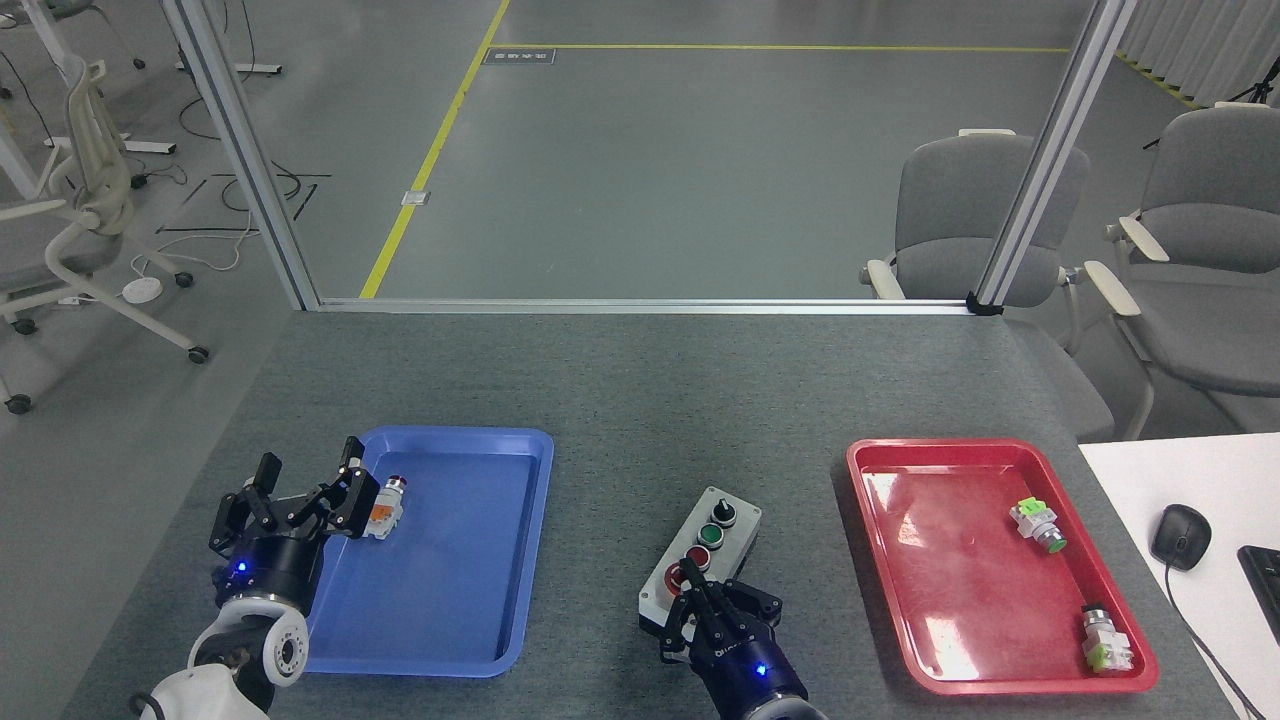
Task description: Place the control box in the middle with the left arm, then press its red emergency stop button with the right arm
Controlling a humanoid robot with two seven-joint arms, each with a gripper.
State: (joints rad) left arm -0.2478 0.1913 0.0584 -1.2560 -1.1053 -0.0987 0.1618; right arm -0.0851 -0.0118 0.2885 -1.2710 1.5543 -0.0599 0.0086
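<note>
One box [712, 560] matters now, and it lies on the bare felt [640, 400] between the two trays, slightly right of centre and near the front edge, turned a little askew. So the placing part looks done. Its stop button [678, 577] sits at the near end, mostly hidden under the right gripper [700, 600], whose fingers are bunched together over it; I cannot tell whether they are fully closed, nor whether a fingertip truly bears on the red cap.

Risks, as I judge them: the fingers come in at a slant from the near right, so a push could land on the button's rim or on the box's lid and slide off. Since nothing holds the box, a sideways push could shove or twist it across the felt toward the blue tray [520, 560], or tip its near end.

At the far left, the left gripper [300, 500] is spread open, empty, at the blue tray's left rim, just beside a loose switch [385, 505]. A stray sweep there could knock that switch about. The red tray [880, 560] lies well apart.
</note>
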